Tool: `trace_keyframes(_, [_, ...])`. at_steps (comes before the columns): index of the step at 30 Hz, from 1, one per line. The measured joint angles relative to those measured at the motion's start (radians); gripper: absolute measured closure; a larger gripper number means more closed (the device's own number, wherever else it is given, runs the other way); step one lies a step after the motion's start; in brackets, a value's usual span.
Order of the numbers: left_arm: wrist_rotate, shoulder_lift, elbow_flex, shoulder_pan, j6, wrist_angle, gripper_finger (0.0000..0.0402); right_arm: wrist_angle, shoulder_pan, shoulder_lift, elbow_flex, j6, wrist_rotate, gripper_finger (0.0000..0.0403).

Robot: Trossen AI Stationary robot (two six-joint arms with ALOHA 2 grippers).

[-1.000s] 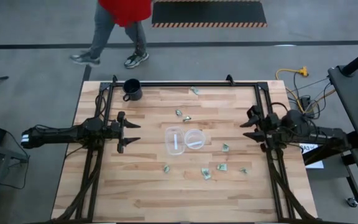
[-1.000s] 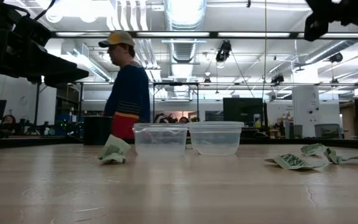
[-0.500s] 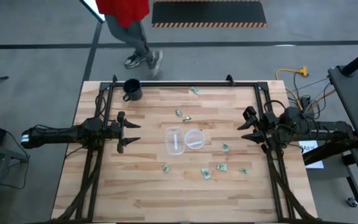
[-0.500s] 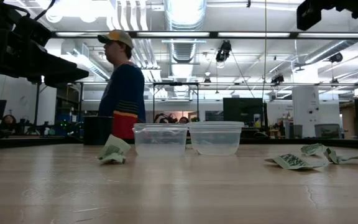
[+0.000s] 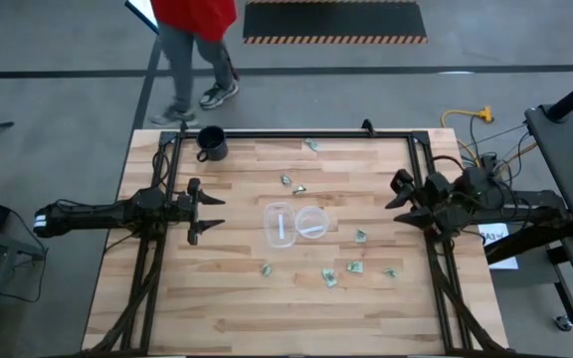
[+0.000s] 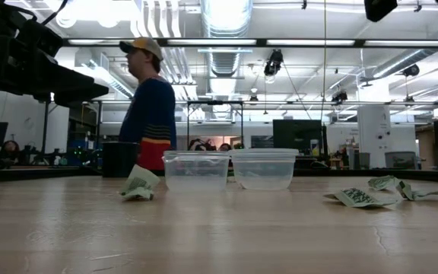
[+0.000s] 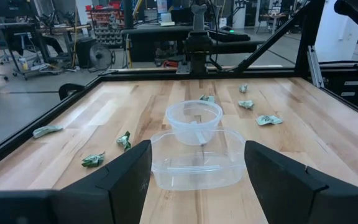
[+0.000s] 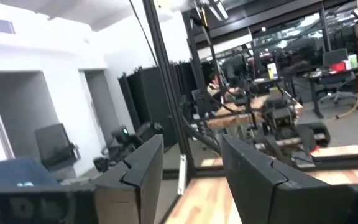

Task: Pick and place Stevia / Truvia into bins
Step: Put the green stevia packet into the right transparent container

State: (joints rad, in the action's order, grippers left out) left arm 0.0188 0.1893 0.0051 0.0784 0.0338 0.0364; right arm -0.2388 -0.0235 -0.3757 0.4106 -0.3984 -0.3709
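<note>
Wooden table (image 5: 217, 298): packets (image 5: 331, 278) well apart from both open grippers.

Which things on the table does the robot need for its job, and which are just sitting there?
Needed:
packets of green sweetener, scattered about
two clear bins, touching, mid-table
left tool and right tool, both open and empty

Just there:
black mug at a far corner
</note>
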Motion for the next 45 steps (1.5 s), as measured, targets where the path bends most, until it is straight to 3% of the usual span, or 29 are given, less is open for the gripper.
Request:
trace_keyframes(6, [0.000,0.000,0.000,0.000,0.000,0.000,0.0162,0.071,0.028,-0.008,0.023,-0.026,0.063,0.0250])
trace_keyframes(16, [0.000,0.000,0.000,0.000,0.000,0.000,0.0162,0.514,0.184,-0.099,0.169,-0.172,0.530,0.0250])
trace_keyframes(26, [0.000,0.000,0.000,0.000,0.000,0.000,0.0162,0.891,0.402,-0.324,0.361,-0.426,0.850,0.0250])
trace_keyframes(31, [0.000,0.000,0.000,0.000,0.000,0.000,0.0162,1.015,0.471,-0.433,0.453,-0.517,0.865,0.0250])
trace_keyframes(35, [0.000,0.000,0.000,0.000,0.000,0.000,0.0162,1.256,0.506,-0.513,0.563,-0.653,0.857,0.0250])
trace_keyframes(41, [0.000,0.000,0.000,0.000,0.000,0.000,0.0162,1.631,0.564,-0.629,0.699,-0.897,0.783,0.0250])
trace_keyframes(45, [0.000,0.000,0.000,0.000,0.000,0.000,0.0162,1.738,0.589,-0.700,0.754,-0.993,0.670,0.0250])
